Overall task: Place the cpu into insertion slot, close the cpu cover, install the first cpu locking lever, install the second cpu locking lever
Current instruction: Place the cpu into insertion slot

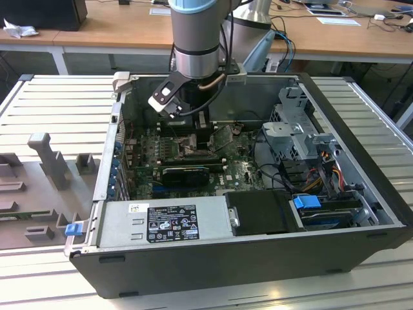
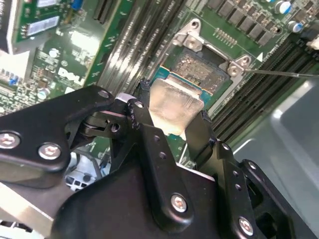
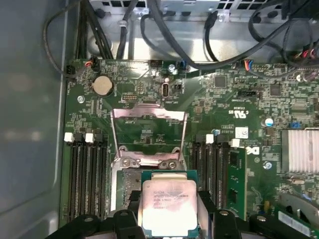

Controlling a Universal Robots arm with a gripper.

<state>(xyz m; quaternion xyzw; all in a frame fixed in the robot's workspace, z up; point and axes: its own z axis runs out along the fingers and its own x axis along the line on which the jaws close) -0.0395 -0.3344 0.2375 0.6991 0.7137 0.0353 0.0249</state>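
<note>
One open computer case (image 1: pixel 258 258) lies on its side, green motherboard (image 3: pixel 219 99) exposed; arm (image 1: pixel 197 39) reaches down into it from above; cpu cover (image 3: pixel 148 113) stands swung open beside the insertion slot (image 2: pixel 199 64); gripper (image 2: pixel 172 117) jaws narrow, clamped on two opposite edges of the cpu (image 3: pixel 167 204); cpu pale face up, directly over the slot; touching it or not, cannot tell.

- Open computer case (image 1: pixel 245 265): free room in the exterior view's upper centre.
- Power supply (image 1: pixel 161 223) walls the lower centre; drive cage (image 1: pixel 293 126) and cables (image 1: pixel 322 171) crowd the exterior view's right.
- Gripper (image 2: pixel 173 104) clamping the cpu (image 3: pixel 167 204) hangs above the insertion slot (image 2: pixel 199 67), between memory slots (image 3: pixel 87 174); the opened cpu cover (image 3: pixel 148 112) stands beside it.
</note>
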